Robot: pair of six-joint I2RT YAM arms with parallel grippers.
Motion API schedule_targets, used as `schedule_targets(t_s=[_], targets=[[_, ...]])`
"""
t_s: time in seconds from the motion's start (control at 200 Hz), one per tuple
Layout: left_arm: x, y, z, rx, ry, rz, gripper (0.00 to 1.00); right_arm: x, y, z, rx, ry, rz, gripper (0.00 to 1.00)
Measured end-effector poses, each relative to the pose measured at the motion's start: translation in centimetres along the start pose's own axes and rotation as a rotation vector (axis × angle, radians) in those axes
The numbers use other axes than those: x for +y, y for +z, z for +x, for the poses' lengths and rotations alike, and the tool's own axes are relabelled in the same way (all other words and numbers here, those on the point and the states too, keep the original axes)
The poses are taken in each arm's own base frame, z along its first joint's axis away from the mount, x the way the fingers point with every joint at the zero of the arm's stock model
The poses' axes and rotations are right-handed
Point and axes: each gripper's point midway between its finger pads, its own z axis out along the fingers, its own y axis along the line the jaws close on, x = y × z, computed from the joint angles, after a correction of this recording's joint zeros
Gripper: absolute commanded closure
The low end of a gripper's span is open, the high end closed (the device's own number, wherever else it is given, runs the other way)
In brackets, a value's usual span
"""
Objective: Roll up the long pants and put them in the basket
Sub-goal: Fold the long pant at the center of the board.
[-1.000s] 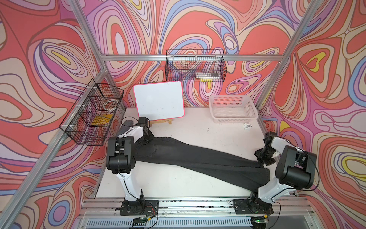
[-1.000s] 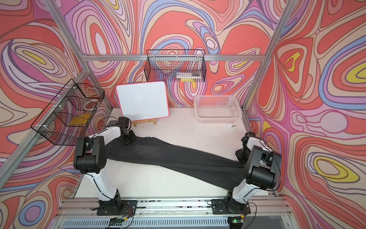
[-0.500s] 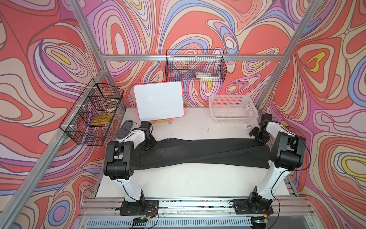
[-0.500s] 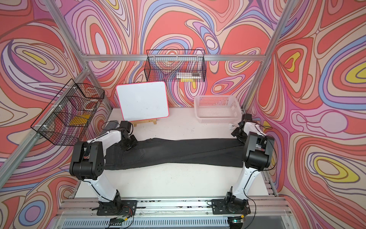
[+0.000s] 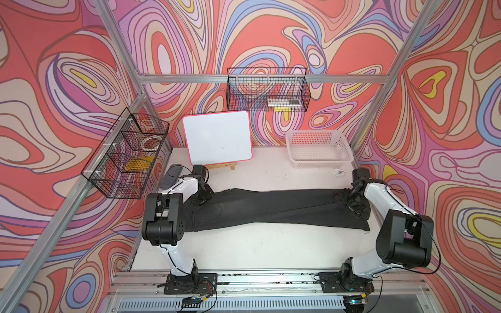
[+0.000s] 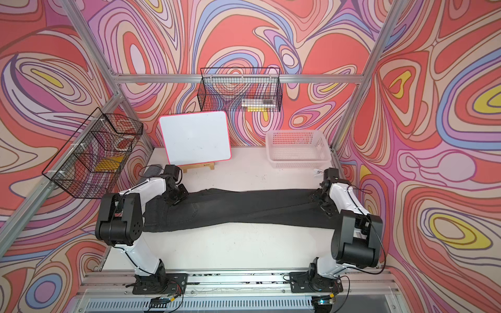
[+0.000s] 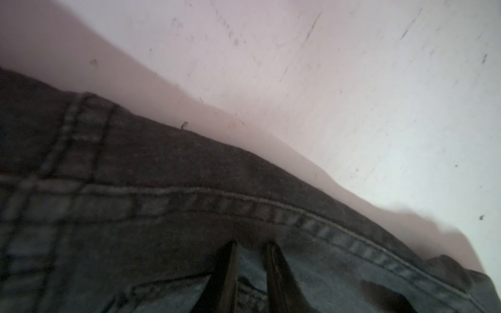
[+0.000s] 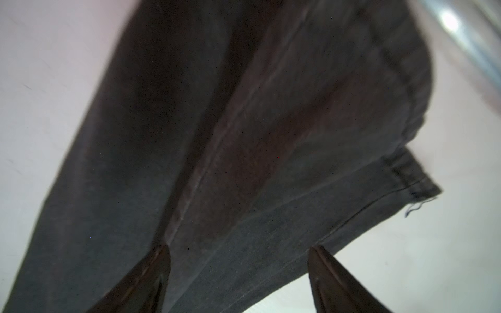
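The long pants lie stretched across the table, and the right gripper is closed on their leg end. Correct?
No: the right gripper is open, jaws spread over the leg end of the long pants, as the right wrist view shows. The rest holds.

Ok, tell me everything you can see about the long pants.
The long pants are charcoal-black and denim-like, with pale stitched seams and a pocket. They lie flat and unrolled across the white table, legs overlapping, with the waist toward the left arm and the hems toward the right. The left claw pinches fabric near a waist seam. The right claw stands open over the leg ends, gripping nothing.
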Motion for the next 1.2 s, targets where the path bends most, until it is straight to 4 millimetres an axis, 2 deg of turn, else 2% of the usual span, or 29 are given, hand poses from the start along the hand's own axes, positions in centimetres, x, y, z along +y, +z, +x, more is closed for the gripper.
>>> schedule_targets(t_s=[0.085, 0.24, 0.376, 0.461, 0.586, 0.626, 0.661, 0.681, 0.746, 0.831, 0.936, 1.072, 1.142, 1.202], targets=[[0.0, 0.0, 0.0, 0.005, 0.004, 0.004, 0.76, 1.2, 1.1, -0.1, -0.002, 0.014, -0.007, 0.26], [0.0, 0.1, 0.0, 0.013, 0.008, 0.014, 0.76, 3.2, 1.9, -1.8, -0.043, 0.053, -0.025, 0.67], [0.1, 0.1, -0.2, 0.023, 0.002, 0.028, 0.76, 3.0, 1.4, -2.0, -0.06, 0.085, -0.007, 1.0], [0.2, 0.1, -0.2, 0.032, -0.007, 0.039, 0.76, 2.1, 0.0, -1.5, -0.063, 0.098, 0.013, 1.0], [0.2, 0.2, -0.4, 0.05, -0.028, 0.063, 0.76, 0.5, -3.5, -0.2, -0.08, 0.125, 0.011, 0.99], [0.3, 0.2, -0.5, 0.055, -0.033, 0.069, 0.76, -0.2, -4.2, 0.5, -0.081, 0.134, 0.015, 0.94], [0.2, 0.2, -0.6, 0.056, -0.036, 0.073, 0.76, -1.0, -4.6, 1.2, -0.072, 0.141, 0.027, 0.8], [0.2, 0.2, -0.7, 0.057, -0.038, 0.075, 0.76, -1.4, -4.6, 1.6, -0.066, 0.144, 0.036, 0.74], [0.2, 0.3, -0.9, 0.057, -0.043, 0.079, 0.76, -3.0, -3.9, 3.1, -0.029, 0.155, 0.093, 0.68], [0.1, 0.4, -1.5, 0.055, -0.051, 0.084, 0.76, -5.0, -2.2, 5.3, 0.039, 0.168, 0.17, 0.48], [0.0, 0.5, -2.1, 0.051, -0.058, 0.086, 0.76, -6.4, -1.2, 6.9, 0.098, 0.171, 0.234, 0.38], [0.0, 0.6, -2.6, 0.046, -0.064, 0.087, 0.76, -6.5, -2.2, 6.3, 0.08, 0.166, 0.259, 0.38], [-0.1, 0.6, -2.9, 0.044, -0.065, 0.089, 0.76, -5.5, -4.0, 4.4, 0.032, 0.157, 0.239, 0.37], [-0.2, 0.6, -3.1, 0.042, -0.065, 0.089, 0.76, -3.9, -5.7, 2.2, -0.025, 0.146, 0.194, 0.38]])
